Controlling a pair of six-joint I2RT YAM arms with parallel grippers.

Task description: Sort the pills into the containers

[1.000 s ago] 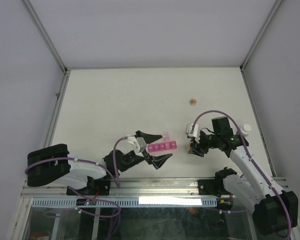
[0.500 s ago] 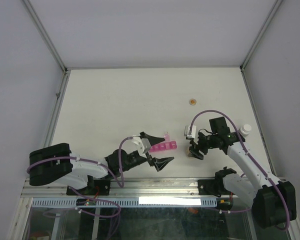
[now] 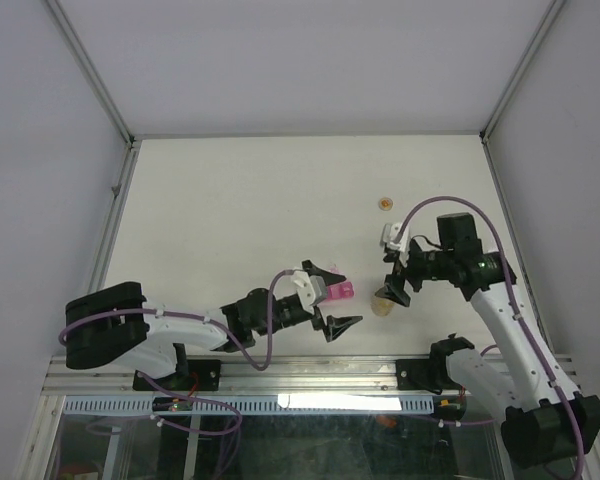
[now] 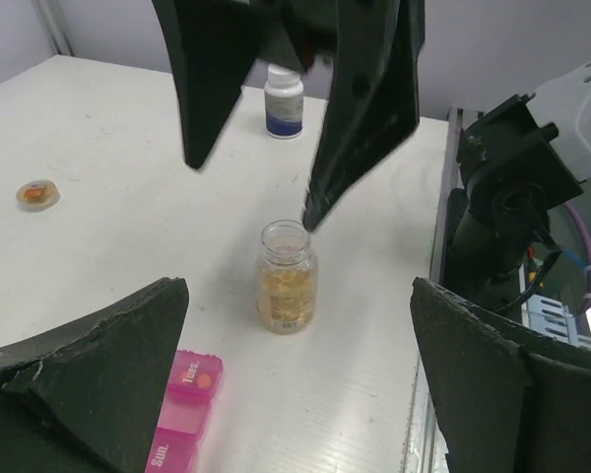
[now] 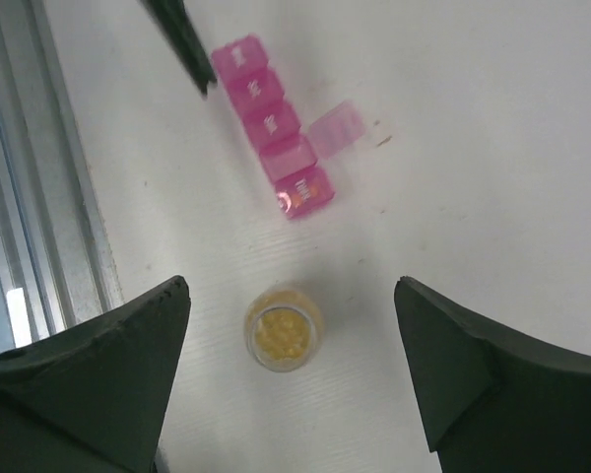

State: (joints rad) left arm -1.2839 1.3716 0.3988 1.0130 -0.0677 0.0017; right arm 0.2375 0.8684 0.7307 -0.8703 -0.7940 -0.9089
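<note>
The right gripper (image 3: 394, 288) has lifted off the small amber bottle (image 3: 383, 306). A second ago it sat low over the bottle and hid it; now the bottle stands upright, open-topped and free on the desk (image 3: 240, 210), with yellow pills inside. The right gripper's fingers are spread wide above it, one tip close to the rim.

The left arm has reached further right. Its gripper (image 3: 342, 297), also spread wide and holding nothing, now covers most of the containers (image 5: 273, 133), whose right end has not shifted. The magenta strip lies flat just left of the bottle, one lid flipped open.

The small orange disc (image 3: 385, 203) and the white bottle (image 4: 284, 99) stay well apart from both.
</note>
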